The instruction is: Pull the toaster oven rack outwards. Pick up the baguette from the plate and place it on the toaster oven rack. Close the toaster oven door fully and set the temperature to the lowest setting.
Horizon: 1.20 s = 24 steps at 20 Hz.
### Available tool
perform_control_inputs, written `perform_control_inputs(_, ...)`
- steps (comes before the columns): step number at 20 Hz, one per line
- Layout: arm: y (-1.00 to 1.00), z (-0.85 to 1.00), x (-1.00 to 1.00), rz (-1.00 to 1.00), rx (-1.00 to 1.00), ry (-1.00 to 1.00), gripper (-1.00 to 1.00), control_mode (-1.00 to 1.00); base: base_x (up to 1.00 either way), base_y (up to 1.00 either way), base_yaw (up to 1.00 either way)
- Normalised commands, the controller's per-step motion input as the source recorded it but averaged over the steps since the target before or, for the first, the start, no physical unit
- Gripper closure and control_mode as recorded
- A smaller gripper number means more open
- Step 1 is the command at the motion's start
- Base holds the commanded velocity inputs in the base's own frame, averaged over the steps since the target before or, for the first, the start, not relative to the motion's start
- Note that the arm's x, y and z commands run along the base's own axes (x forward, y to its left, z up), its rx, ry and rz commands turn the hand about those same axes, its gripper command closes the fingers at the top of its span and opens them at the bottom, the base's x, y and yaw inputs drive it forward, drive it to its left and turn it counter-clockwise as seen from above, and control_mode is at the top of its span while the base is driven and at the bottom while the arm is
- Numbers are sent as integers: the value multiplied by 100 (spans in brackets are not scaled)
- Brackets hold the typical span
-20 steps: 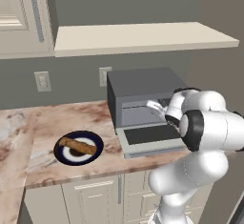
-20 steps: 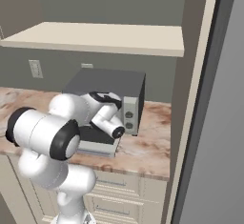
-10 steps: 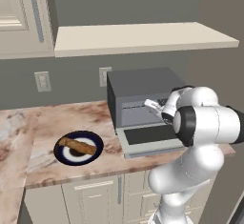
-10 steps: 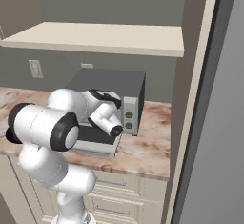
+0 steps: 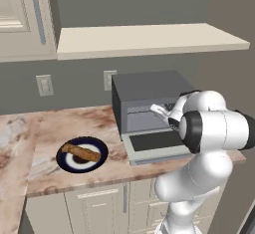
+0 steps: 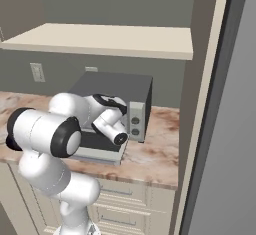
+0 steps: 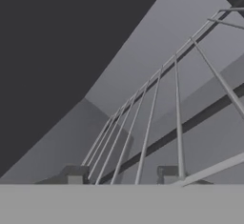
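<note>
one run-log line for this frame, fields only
stage: rack pull | gripper: astride toaster oven rack front wires, grip unconfirmed | toaster oven door: open | baguette: on plate

oven mouth: the boxy dark grey toaster oven [image 5: 149, 86] has its silver-framed glass door [image 5: 154, 146] dropped flat, so the front is open, but the white arm fills most of that gap

inside: thin silver wire rack [image 7: 157, 118] runs right across the cavity

above: pale shelf [image 5: 144, 39] hangs over the oven

left counter: open marble [image 5: 60, 123] around the navy plate [image 5: 82, 154]

right side: tall panel [image 6: 200, 104] close beside the oven
</note>
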Motion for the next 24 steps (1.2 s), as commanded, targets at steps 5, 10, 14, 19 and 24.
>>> perform_control_inputs(5,0,-3,-7,-1,0,6,100,-100,0,0,0)
perform_control_inputs(10,0,-9,-38,-1,0,12,100,-100,0,0,0)
perform_control_inputs(14,0,-10,-67,-2,0,17,100,-100,0,0,0)
perform_control_inputs(19,0,-10,-78,-3,0,20,100,-100,0,0,0)
perform_control_inputs(24,0,-15,-82,-4,0,23,100,-100,0,0,0)
